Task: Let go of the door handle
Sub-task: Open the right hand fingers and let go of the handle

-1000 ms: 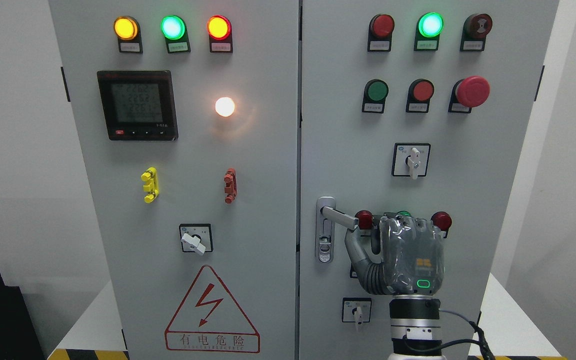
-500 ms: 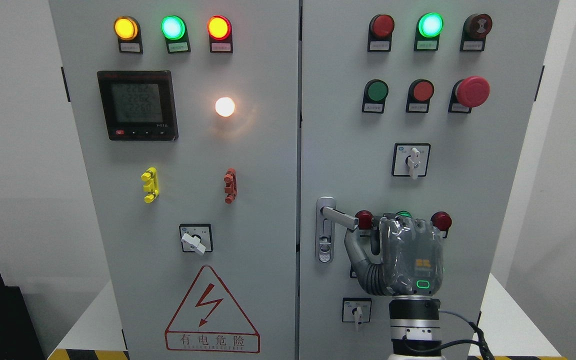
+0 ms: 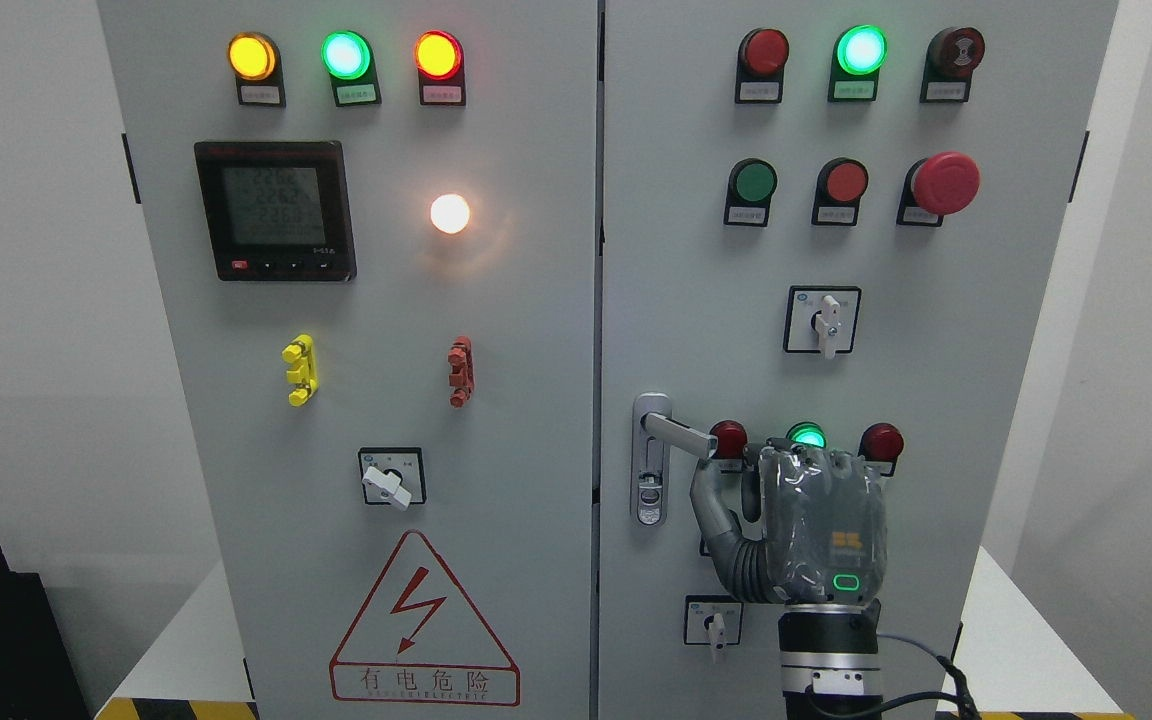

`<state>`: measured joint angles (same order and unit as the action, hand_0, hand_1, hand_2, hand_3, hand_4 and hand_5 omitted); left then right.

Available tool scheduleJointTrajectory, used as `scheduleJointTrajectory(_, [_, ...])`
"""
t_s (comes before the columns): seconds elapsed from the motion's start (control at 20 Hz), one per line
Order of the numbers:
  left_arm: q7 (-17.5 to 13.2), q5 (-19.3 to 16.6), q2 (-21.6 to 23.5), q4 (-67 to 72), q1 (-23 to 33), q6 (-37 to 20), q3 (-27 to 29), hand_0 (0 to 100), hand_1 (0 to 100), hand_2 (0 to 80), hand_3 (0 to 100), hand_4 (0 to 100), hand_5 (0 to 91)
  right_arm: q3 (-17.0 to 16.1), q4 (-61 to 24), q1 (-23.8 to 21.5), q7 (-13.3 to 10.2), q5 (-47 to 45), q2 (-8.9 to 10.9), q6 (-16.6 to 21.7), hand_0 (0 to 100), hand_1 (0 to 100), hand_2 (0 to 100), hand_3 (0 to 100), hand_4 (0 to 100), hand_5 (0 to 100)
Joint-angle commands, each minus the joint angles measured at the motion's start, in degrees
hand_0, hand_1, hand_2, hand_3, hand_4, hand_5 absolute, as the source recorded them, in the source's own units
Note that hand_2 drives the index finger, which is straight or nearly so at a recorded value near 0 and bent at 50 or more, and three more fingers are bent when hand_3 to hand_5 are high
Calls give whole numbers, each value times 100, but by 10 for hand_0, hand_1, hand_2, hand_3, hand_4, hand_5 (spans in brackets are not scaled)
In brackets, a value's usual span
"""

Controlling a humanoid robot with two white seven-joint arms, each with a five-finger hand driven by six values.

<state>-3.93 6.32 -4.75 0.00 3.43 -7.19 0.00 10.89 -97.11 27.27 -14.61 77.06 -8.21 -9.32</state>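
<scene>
The silver door handle (image 3: 674, 431) sits on the left edge of the right cabinet door, its lever pointing right and slightly down from a vertical lock plate (image 3: 648, 470). My right hand (image 3: 748, 478) comes up from the bottom edge, its grey back towards the camera, just below and right of the lever's tip. The thumb (image 3: 708, 500) is spread out to the left beneath the lever's end, with a small gap showing between them. Nothing is in the hand's grasp. The other fingers point at the panel and are mostly hidden behind the palm. The left arm is out of view.
The grey two-door cabinet (image 3: 496, 350) carries lamps, buttons and rotary switches. A red lamp (image 3: 729, 439), a lit green lamp (image 3: 807, 436) and another red lamp (image 3: 881, 441) sit just above my hand. A rotary switch (image 3: 713, 620) is left of my wrist.
My right hand has dropped a little, away from the lever. The green lamp above it, half hidden before, now shows more.
</scene>
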Motion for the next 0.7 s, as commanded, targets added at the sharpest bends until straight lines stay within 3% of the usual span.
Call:
scheduleJointTrajectory(0.0, [-2, 0, 0, -88, 0, -2, -70, 120, 389, 0, 0, 0, 0, 45, -123, -231, -173, -7, -14, 175, 617, 401, 1000, 1000, 1000, 975])
scheduleJointTrajectory(0.55, [-2, 1, 0, -88, 0, -2, -70, 120, 389, 0, 0, 0, 0, -7, -958, -996, -524, -51, -14, 343, 614, 358, 1000, 1000, 1000, 977])
scheduleJointTrajectory(0.65, [-2, 1, 0, -88, 0, -2, -70, 120, 389, 0, 0, 0, 0, -8, -1046, -1075, -613, -51, -22, 369, 614, 344, 887, 1000, 1000, 970])
